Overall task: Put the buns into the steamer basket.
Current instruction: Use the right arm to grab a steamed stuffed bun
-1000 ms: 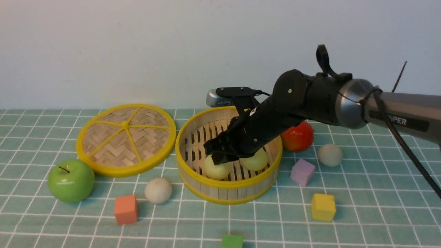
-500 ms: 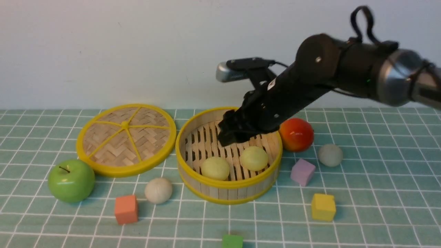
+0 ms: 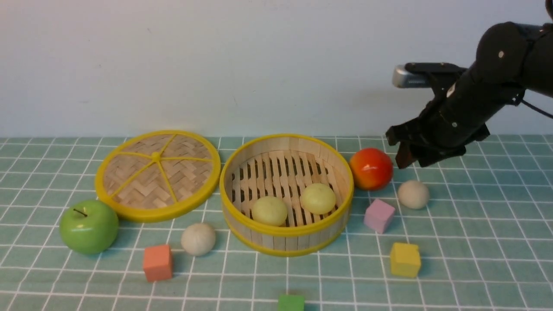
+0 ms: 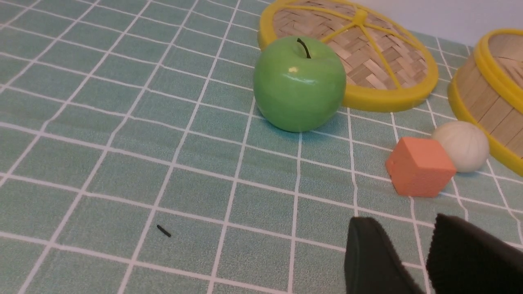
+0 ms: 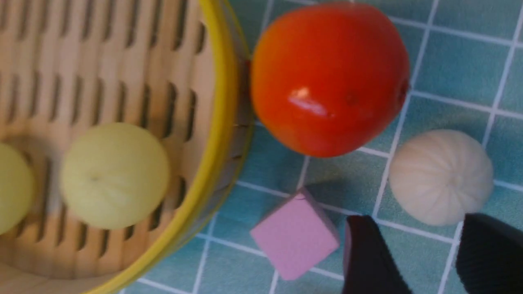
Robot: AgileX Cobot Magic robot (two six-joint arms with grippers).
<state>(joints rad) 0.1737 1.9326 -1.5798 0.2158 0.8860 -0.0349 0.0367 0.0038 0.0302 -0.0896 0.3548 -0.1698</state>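
Observation:
The steamer basket (image 3: 285, 239) stands mid-table with two yellow-green buns inside (image 3: 269, 211) (image 3: 318, 198). One off-white bun (image 3: 198, 239) lies in front of the basket to its left, another (image 3: 413, 194) lies to its right. My right gripper (image 3: 408, 151) is open and empty, in the air above the right bun. In the right wrist view the gripper (image 5: 416, 222) has that bun (image 5: 441, 177) just beyond its tips. My left gripper (image 4: 402, 228) is open, empty and low over the cloth, with the left bun (image 4: 461, 145) ahead of it. It is out of the front view.
The flat woven lid (image 3: 157, 175) and a green apple (image 3: 89, 226) lie at the left. A red-orange fruit (image 3: 371, 169) touches the basket's right side. Orange (image 3: 157, 262), pink (image 3: 379, 215), yellow (image 3: 405, 259) and green (image 3: 290, 302) cubes are scattered in front.
My right gripper rose out of the basket and swung right, leaving both yellow-green buns on the slats. It now hovers above the right off-white bun.

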